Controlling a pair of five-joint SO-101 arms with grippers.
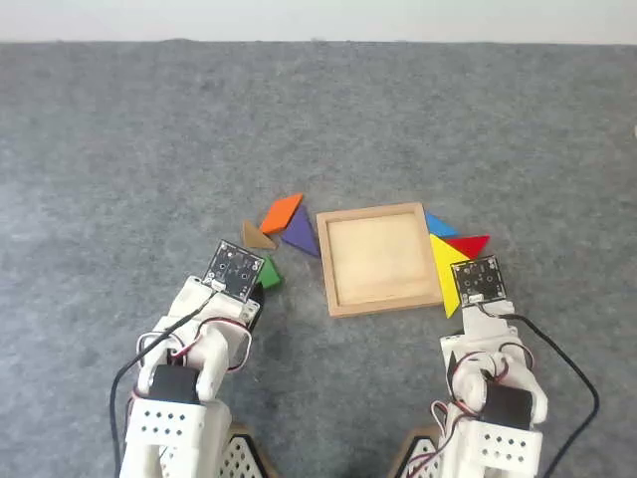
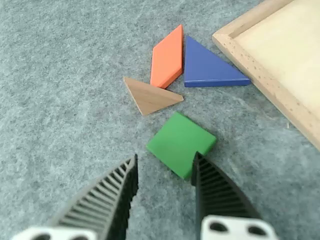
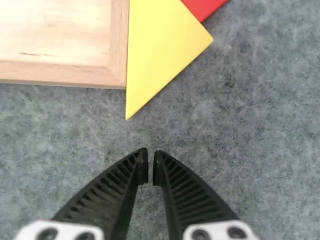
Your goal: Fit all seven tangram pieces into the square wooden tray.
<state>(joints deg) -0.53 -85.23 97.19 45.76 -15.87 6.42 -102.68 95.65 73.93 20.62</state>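
Note:
The square wooden tray [image 1: 378, 259] lies empty at the table's middle. Left of it sit an orange parallelogram [image 1: 281, 212], a dark blue triangle [image 1: 299, 232], a wooden triangle [image 1: 257, 237] and a green square [image 1: 269, 273]. My left gripper [image 2: 165, 167] is open just short of the green square [image 2: 181, 144], one fingertip [image 2: 200, 167] at its edge. Right of the tray lie a blue triangle [image 1: 439, 225], a red triangle [image 1: 466, 244] and a yellow triangle [image 1: 445, 271]. My right gripper [image 3: 150, 167] is shut and holds nothing, a little back from the yellow triangle's [image 3: 157, 45] tip.
Grey felt covers the whole table. The tray's rim [image 2: 260, 75] stands a short way from the green square, and its corner [image 3: 117, 75] touches the yellow triangle. Open felt stretches behind the tray and to both sides of the arms.

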